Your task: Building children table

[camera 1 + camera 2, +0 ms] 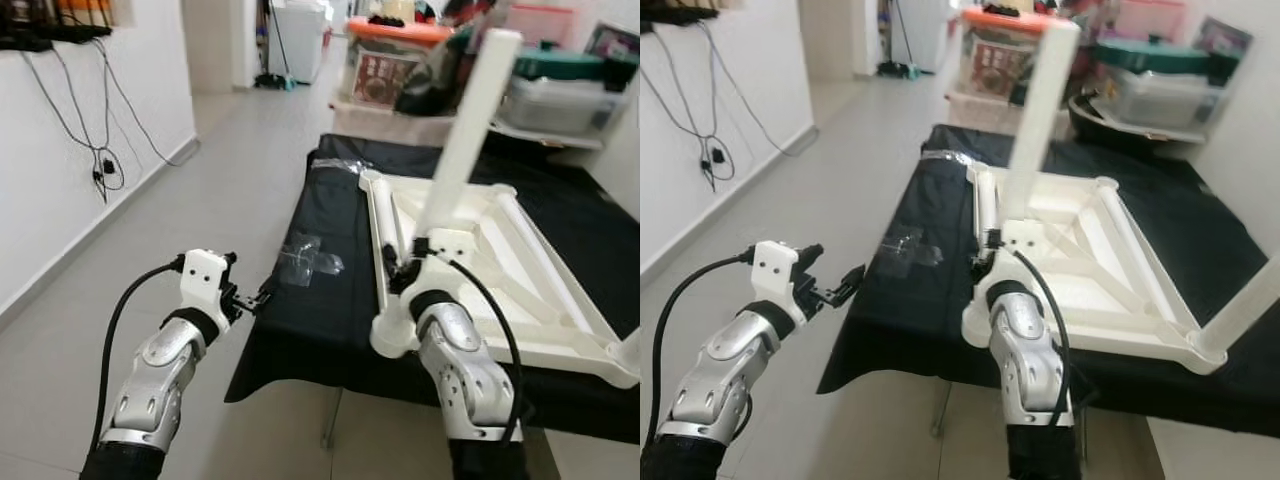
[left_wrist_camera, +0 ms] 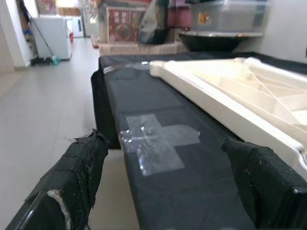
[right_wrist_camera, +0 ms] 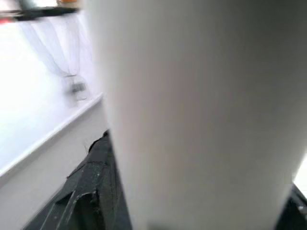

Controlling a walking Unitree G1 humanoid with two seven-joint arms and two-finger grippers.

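A: Right claw [image 1: 408, 268] is closed around one white table leg [image 1: 468, 130], gripping it low, close to where the leg meets the frame. The leg stands tilted, its free end pointing up and away from the robot. In the right wrist view the leg [image 3: 201, 110] is blurred, with one black finger [image 3: 91, 187] beside it.

B: Left claw?

A: Left claw [image 1: 832, 283] is spread open and holds nothing. It hovers over the left side edge of the bench [image 1: 330, 330]. In the left wrist view both fingers [image 2: 72, 182] straddle that edge without touching it.

B: Counts?

A: One upturned white table top [image 1: 480, 270], lying underside up on the black-draped bench. Legs: four seen, the one in the right claw, two lying loose inside the table top and a fourth leg [image 1: 1250, 300] at the top's near right corner, cut by the picture edge. One patch of clear tape [image 2: 158, 143] stuck on the cloth between the left claw and the table top; it may be two crossed strips, glare makes it hard to read.

B: Table top relative to the claws?

A: Directly under the right claw, at its near left corner. Well apart from the left claw, off to that claw's right.
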